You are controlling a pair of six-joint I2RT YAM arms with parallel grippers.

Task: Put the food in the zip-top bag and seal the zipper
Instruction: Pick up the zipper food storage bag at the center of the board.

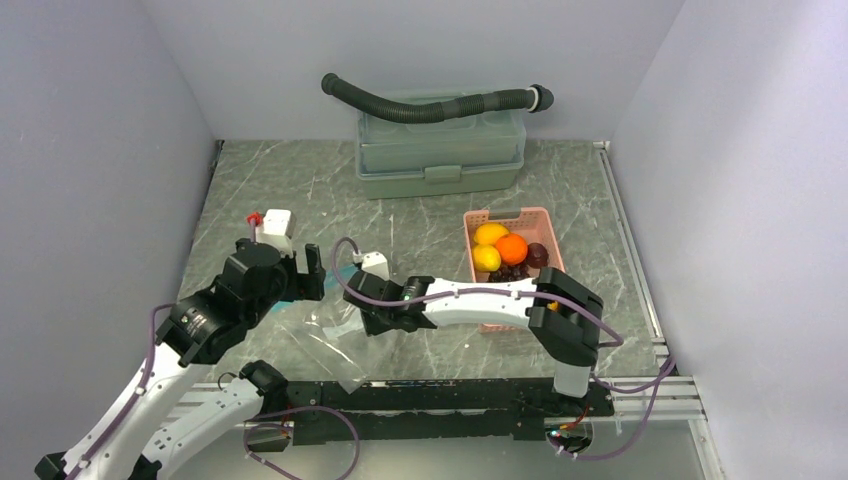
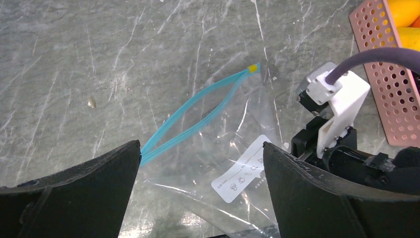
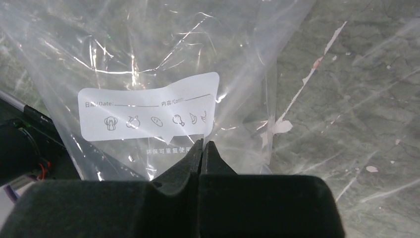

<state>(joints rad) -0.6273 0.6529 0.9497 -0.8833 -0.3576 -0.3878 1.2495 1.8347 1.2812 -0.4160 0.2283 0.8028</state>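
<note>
The clear zip-top bag (image 1: pixel 322 338) lies flat on the marble table in front of the arms. Its teal zipper (image 2: pixel 198 106) is parted into a narrow loop, and a white label (image 3: pixel 148 111) shows on it. My left gripper (image 2: pixel 200 145) is open and hovers over the bag's mouth end. My right gripper (image 3: pixel 203 144) is shut on the bag's film near the label. The food sits in the pink basket (image 1: pixel 540 215): two yellow lemons (image 1: pixel 490 234), an orange ball (image 1: pixel 511 248) and dark purple grapes (image 1: pixel 515 270).
A green lidded box (image 1: pixel 440 155) with a black corrugated hose (image 1: pixel 430 105) on top stands at the back. A small white block with a red cap (image 1: pixel 270 225) sits on my left arm's wrist. Grey walls close in both sides.
</note>
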